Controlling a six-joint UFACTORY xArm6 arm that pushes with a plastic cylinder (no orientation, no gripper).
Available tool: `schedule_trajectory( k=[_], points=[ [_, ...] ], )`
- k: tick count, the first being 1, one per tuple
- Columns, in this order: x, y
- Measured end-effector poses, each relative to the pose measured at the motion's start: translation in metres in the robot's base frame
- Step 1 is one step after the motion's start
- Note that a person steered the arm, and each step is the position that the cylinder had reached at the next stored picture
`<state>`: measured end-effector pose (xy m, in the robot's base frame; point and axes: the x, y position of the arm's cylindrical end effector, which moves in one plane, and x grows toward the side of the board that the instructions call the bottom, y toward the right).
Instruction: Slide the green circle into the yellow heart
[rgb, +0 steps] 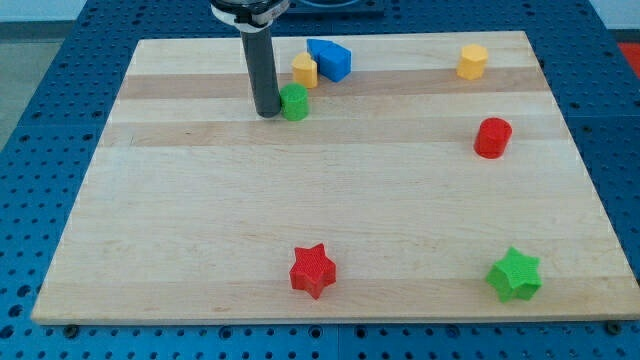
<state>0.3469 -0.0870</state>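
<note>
my tip (268, 112) touching round green circle (295, 102), ridged yellow heart (304, 71) just beyond

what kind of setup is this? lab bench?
Likely a robotics lab bench: a wooden board on a blue perforated table, small coloured blocks like the green circle, my tip beside it.

Likely a robotics lab, wooden board (200, 250) on blue perforated bench (40, 150) (pegboard-style holes)

Wooden board (200, 250), green circle (295, 102), yellow heart (304, 71), blue block (331, 59), red star (312, 270), green star (515, 274)
</note>
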Motion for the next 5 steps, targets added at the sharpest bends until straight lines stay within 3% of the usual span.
schedule_trajectory(
  k=[3,5],
  points=[
    [0.03,0.003],
    [0.013,0.025]
  ],
)
